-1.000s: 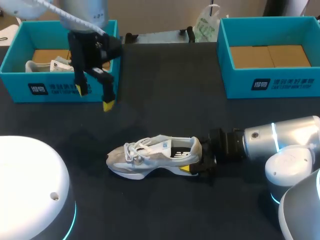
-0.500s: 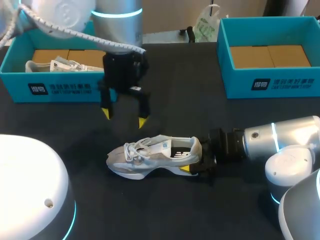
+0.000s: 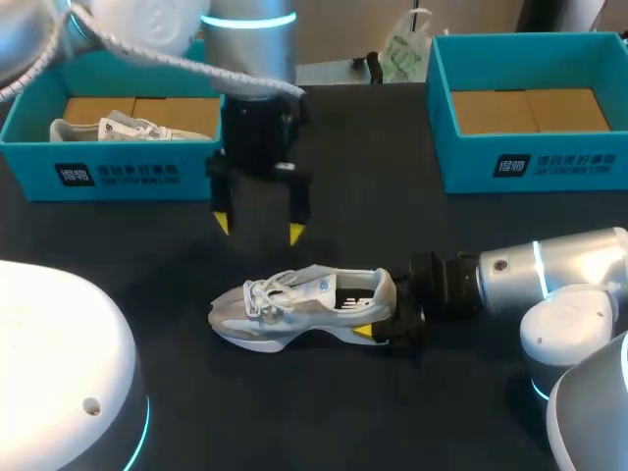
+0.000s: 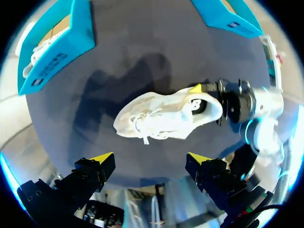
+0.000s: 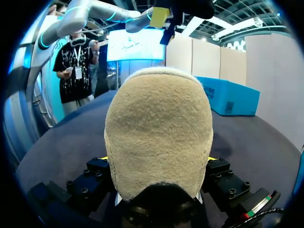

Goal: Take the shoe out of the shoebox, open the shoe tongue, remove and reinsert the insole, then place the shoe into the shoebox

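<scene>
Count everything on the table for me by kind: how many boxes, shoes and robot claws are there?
Shoeboxes: 2, the left shoebox and the right shoebox.
Shoes: 2, the shoe on the table and the boxed shoe in the left shoebox.
Grippers: 2, the left gripper, open, and the right gripper, gripping the heel of the shoe on the table.
Total: 6.
</scene>
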Action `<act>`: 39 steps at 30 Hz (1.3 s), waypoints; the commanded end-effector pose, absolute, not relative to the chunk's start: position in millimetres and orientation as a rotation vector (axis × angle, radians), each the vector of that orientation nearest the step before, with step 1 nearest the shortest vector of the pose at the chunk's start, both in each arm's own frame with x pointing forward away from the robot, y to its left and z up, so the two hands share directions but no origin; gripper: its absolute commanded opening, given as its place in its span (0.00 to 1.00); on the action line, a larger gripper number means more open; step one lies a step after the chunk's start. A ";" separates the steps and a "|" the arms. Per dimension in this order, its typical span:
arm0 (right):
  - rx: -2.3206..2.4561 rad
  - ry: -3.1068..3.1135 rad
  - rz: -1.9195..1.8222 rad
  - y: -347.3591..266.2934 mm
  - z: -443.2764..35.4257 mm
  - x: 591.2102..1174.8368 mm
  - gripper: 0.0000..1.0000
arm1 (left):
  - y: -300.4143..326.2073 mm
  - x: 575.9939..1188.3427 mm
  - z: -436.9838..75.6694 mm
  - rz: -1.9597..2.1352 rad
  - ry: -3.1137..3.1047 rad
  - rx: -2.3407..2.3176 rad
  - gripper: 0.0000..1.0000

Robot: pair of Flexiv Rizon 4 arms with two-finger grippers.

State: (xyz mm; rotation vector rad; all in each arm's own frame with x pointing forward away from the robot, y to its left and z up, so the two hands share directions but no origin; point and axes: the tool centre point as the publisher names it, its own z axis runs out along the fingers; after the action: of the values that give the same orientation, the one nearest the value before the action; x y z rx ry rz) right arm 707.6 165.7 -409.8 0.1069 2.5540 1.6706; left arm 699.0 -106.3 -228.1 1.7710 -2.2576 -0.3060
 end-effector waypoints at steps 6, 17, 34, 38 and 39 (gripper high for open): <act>0.108 2.562 1.661 166.8 -407.7 707.3 0.00 | -145.6 686.9 -264.3 -0.340 -2.214 1.971 1.00; 0.108 2.562 1.661 166.8 -407.7 707.3 0.00 | -168.7 678.4 -284.0 -0.375 -2.226 2.095 1.00; 0.108 2.562 1.661 166.8 -407.7 707.3 0.00 | -175.8 677.8 -322.6 -0.473 -2.229 2.234 1.00; 0.108 2.562 1.661 166.8 -407.7 707.3 0.00 | -176.6 680.2 -328.1 -0.478 -2.232 2.255 1.00; 0.108 2.562 1.661 166.8 -407.7 707.3 0.00 | -177.4 681.3 -329.5 -0.479 -2.233 2.268 1.00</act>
State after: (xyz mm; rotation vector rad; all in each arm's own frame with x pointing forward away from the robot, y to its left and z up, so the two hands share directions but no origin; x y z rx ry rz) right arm 707.6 165.7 -409.8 0.1069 2.5541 1.6706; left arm 681.0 -172.4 -324.8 2.2571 -2.2294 -0.4674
